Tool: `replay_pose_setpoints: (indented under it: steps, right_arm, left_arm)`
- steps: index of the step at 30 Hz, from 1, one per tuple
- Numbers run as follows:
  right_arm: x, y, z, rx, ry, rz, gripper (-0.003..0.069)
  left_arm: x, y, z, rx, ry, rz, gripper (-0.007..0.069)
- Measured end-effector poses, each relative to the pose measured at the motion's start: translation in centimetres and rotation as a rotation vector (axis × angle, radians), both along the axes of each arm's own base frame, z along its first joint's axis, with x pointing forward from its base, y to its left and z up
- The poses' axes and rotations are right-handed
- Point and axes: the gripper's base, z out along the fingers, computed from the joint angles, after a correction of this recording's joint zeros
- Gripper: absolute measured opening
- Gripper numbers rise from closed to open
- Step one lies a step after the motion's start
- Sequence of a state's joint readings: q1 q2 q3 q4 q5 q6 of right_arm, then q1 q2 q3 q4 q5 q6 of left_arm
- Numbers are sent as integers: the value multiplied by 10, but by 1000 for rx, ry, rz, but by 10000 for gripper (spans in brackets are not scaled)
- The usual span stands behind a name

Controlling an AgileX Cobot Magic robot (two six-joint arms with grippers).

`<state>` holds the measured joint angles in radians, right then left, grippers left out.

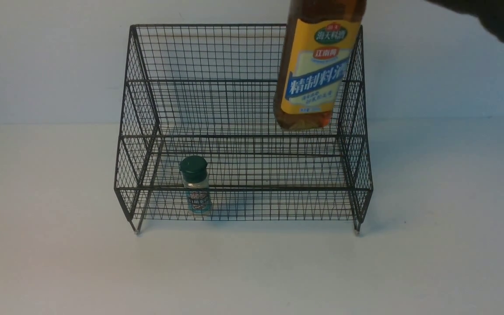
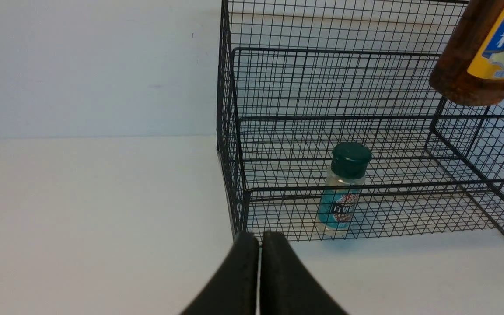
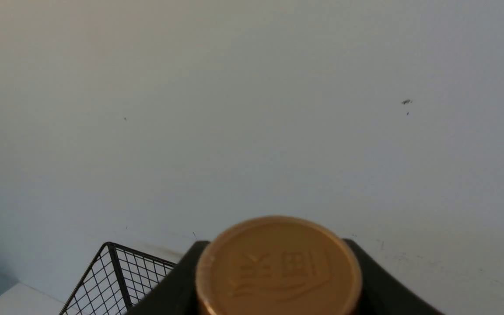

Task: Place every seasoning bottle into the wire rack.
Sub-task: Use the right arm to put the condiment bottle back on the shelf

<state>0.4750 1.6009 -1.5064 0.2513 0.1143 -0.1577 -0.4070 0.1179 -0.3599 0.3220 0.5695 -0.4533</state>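
Observation:
The black wire rack (image 1: 243,52) stands on the white table. The small shaker jar with a dark green cap (image 1: 195,184) stands upright in the rack's lower tier, left of middle; it also shows in the left wrist view (image 2: 344,188). The tall amber bottle (image 1: 317,65) hangs slightly tilted in the air over the rack's right side, its base above the upper tier; its base shows in the left wrist view (image 2: 475,57). My right gripper (image 3: 278,280) is shut on the bottle below its tan cap (image 3: 278,262). My left gripper (image 2: 259,238) is shut and empty, in front of the rack's left corner.
A pale wall rises behind the rack. The rack's corner (image 3: 116,271) shows in the right wrist view. Part of my right arm (image 1: 497,19) is at the top right of the front view. White table (image 1: 59,240) spreads all round the rack.

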Motion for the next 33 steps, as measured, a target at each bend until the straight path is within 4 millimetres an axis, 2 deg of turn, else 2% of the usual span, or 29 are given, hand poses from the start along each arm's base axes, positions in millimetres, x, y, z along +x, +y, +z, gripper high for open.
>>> replay_pose_setpoints:
  steps: [7,20,28,33]
  right_arm:
    - [17,6,-14,14,-12,-19,317]
    - [32,-10,-23,5,3,-71,317]
    - [41,-4,-54,-73,167,-41,317]
    - [40,-3,-67,-132,266,-15,317]
  left_arm:
    - [0,2,-2,31,22,16,-5]
    - [0,2,-3,41,22,18,-5]
    - [0,2,-3,42,22,19,-5]
    - [0,2,-3,42,22,19,-5]
